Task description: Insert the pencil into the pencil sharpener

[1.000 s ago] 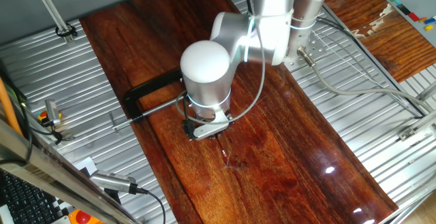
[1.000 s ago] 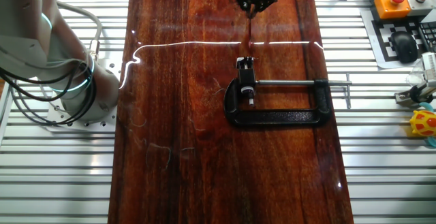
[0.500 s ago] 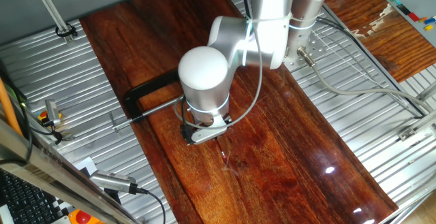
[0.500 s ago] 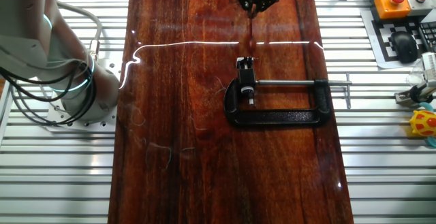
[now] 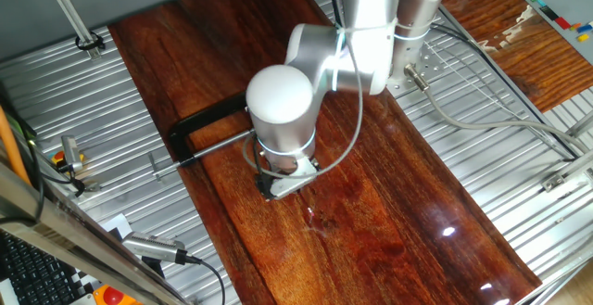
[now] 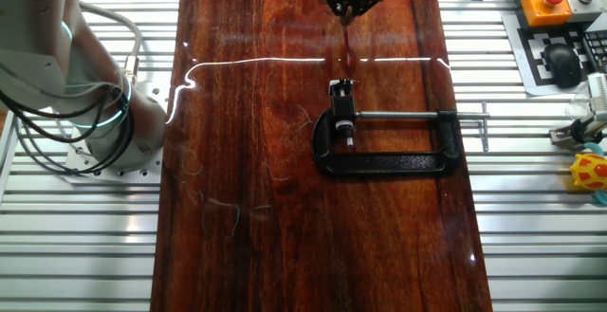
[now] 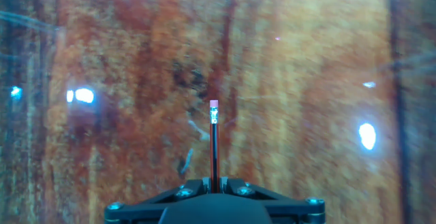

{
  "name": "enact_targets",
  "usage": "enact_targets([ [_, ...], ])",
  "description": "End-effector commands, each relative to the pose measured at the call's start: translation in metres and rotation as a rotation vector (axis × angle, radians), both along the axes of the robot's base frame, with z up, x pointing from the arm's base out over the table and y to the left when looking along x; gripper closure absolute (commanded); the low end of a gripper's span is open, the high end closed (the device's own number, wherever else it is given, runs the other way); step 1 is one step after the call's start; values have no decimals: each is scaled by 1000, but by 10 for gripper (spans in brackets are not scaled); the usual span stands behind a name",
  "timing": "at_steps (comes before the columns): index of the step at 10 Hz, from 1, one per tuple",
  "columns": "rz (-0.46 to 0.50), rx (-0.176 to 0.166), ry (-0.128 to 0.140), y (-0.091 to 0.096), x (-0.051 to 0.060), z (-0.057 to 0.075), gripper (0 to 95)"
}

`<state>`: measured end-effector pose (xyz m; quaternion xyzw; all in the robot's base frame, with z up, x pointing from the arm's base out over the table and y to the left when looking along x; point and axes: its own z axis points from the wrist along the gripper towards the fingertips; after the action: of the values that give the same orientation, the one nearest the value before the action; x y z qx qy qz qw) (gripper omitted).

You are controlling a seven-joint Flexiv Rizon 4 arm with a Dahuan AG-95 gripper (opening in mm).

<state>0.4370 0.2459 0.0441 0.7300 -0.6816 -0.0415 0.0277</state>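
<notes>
Gripper (image 7: 214, 191): closed on pencil (image 7: 214, 149), eraser end pointing away from it. Sharpener (image 6: 341, 88): well apart from gripper, held in clamp (image 6: 389, 141).

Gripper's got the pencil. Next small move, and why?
Probably shift the gripper sideways toward the black C-shaped clamp. The thin dark pink-tipped pencil it grips points at bare wood in the hand view. In the other fixed view, the tiny mostly black boxy pencil sharpener at the clamp's mouth sits apart from the pencil.
</notes>
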Motion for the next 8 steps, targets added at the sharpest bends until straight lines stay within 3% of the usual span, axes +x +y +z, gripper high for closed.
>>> enact_targets([
  [1,36,0,1,-1,-15,2,950],
  [5,47,-3,4,-4,-23,13,950],
  [8,-30,-11,-1,-4,-23,13,950],
])
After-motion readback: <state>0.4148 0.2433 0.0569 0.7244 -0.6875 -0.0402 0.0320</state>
